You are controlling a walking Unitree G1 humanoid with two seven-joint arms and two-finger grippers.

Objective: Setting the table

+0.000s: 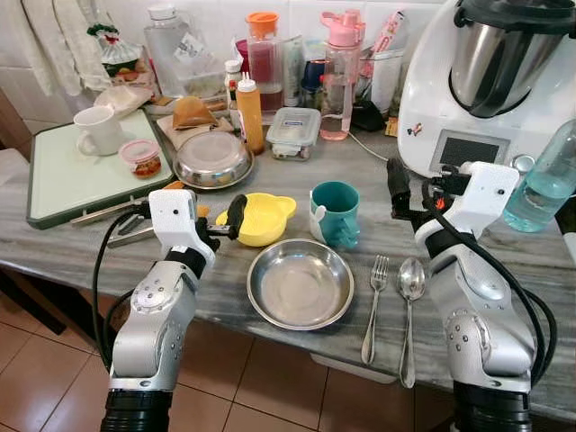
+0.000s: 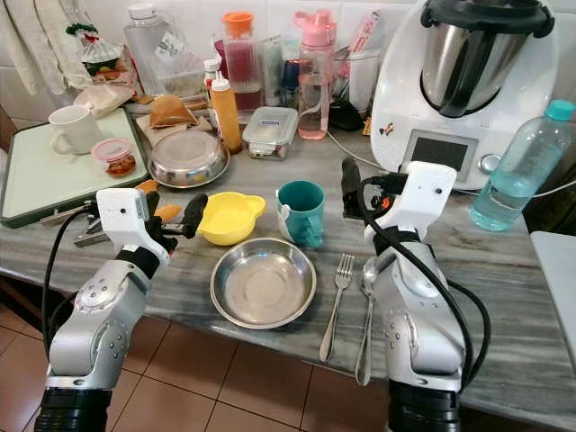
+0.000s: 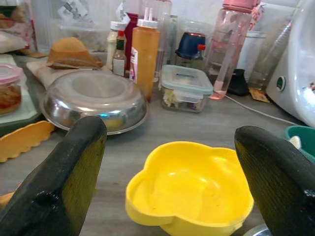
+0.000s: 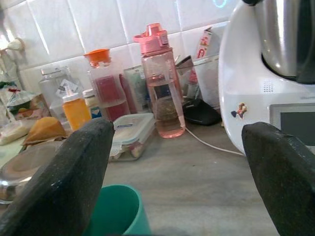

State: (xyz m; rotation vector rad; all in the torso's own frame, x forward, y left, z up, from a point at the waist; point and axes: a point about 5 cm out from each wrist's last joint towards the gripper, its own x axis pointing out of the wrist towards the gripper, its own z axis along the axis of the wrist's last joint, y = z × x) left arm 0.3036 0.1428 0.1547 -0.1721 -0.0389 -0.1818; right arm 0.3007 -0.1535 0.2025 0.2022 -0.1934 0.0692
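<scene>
Right ahead of the left gripper (image 3: 167, 182), whose jaws stand wide apart and hold nothing, sits the yellow bowl (image 3: 189, 189): glossy plastic, lobed like a flower, hollow upward, resting on the grey counter (image 1: 540, 261) between the two fingertips' lines but touching neither. The right gripper (image 4: 174, 182) is likewise spread wide and empty, with the teal cup (image 4: 118, 216) low before its jaws. Beside the bowl lie a steel plate (image 1: 301, 284), fork (image 1: 375, 303) and spoon (image 1: 410, 315).

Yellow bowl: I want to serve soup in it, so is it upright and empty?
Upright and empty. The yellow bowl stands on the counter, mouth up, its bare inside showing between the open left end effector fingers.
</scene>
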